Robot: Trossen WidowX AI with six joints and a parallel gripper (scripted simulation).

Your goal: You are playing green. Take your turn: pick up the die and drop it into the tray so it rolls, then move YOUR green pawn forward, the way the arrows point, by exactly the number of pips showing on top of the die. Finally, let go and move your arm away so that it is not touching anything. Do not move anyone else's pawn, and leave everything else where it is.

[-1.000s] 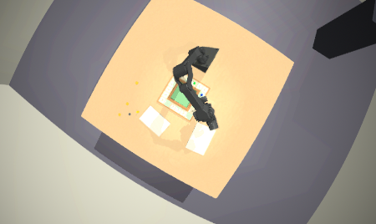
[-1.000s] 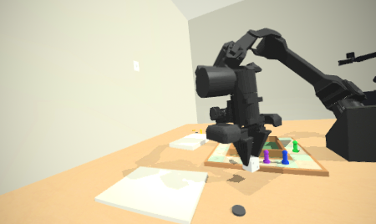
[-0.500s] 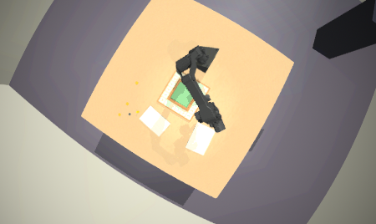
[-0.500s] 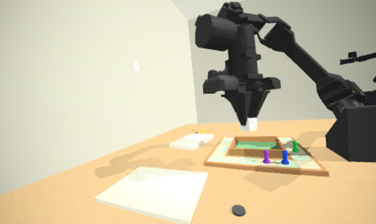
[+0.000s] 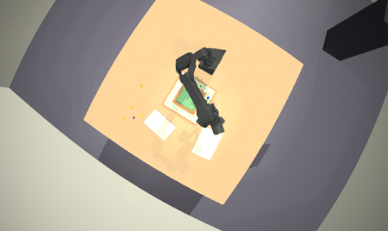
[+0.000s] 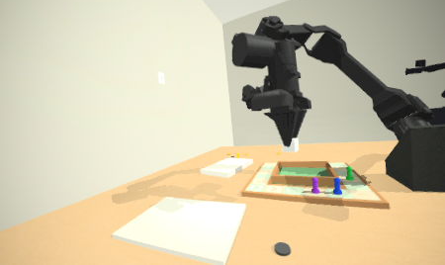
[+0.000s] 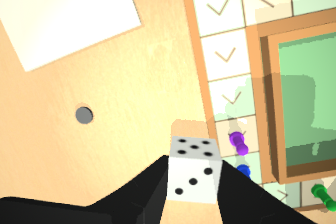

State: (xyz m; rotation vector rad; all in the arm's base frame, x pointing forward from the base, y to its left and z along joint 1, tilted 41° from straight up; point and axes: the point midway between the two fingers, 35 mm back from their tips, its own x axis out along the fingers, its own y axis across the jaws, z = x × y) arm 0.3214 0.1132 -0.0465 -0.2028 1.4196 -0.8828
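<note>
My gripper [image 6: 289, 143] is shut on the white die [image 6: 294, 146] [image 7: 193, 180], which is held in the air beside the board. In the wrist view the die shows a five face and a three face. The green pawn [image 5: 200, 85] [image 6: 349, 173] [image 7: 322, 195] stands upright on the board's track. The purple pawn [image 6: 315, 186] [image 7: 238, 143] and the blue pawn [image 5: 208, 97] [image 6: 337, 186] [image 7: 243, 171] stand on neighbouring squares. The wooden tray [image 6: 297, 181] [image 7: 310, 173] with its green floor sits in the board's middle. Arrows mark the track squares.
A white slab [image 5: 207, 145] [image 6: 183, 228] [image 7: 65, 30] and a dark disc [image 6: 282, 248] [image 7: 84, 115] lie beside the board. Another white slab [image 5: 159, 124] [image 6: 222, 168] lies farther off, with several small yellow pieces beyond it. The arm passes over the board.
</note>
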